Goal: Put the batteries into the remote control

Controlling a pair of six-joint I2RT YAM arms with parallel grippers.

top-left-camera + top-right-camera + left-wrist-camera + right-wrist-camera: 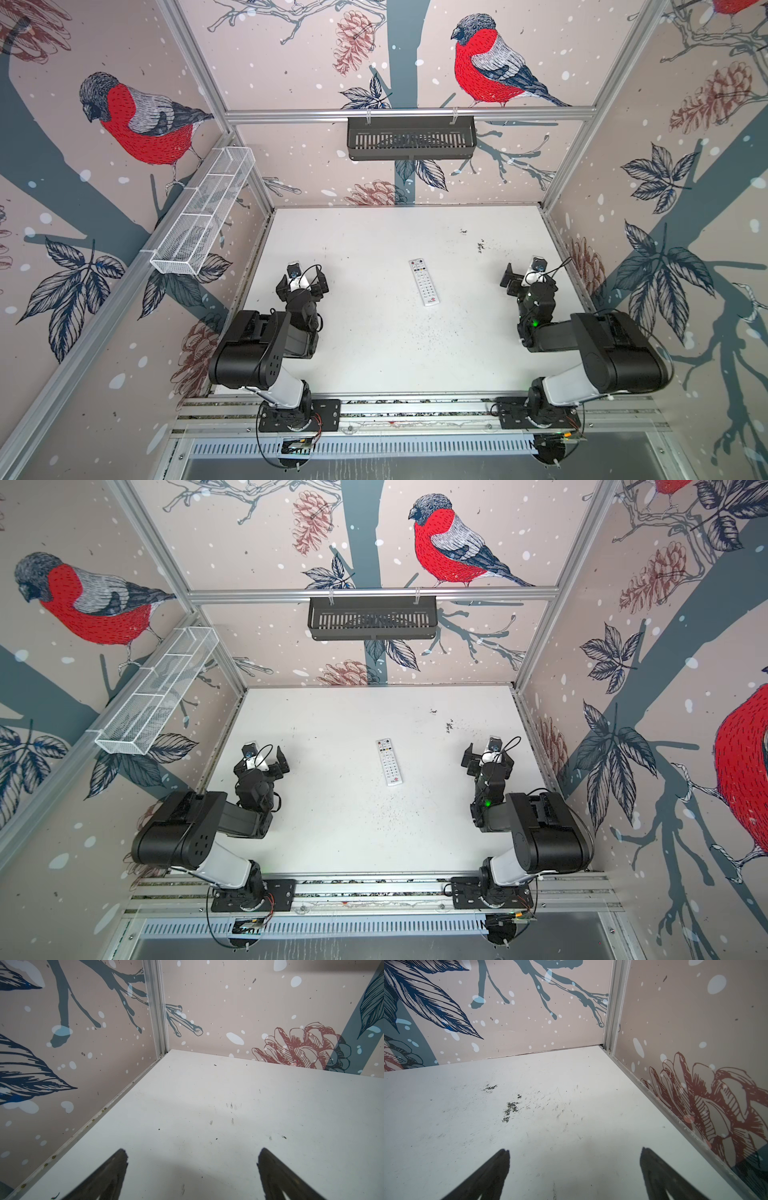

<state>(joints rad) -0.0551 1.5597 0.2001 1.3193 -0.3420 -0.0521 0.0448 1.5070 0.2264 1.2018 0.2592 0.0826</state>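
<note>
Left gripper [191, 1153] hangs wide open and empty, well apart from the remote control [424, 281]; right gripper [575, 1152] is likewise spread wide, holding nothing. Between them the remote control lies buttons-up on the white table [374, 353], nearer the right gripper.

Arms [249, 357] black, white links [286, 390], looped black cables [309, 269].

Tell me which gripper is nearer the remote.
The right gripper. In both top views less table separates the remote from it than from the left gripper.
</note>
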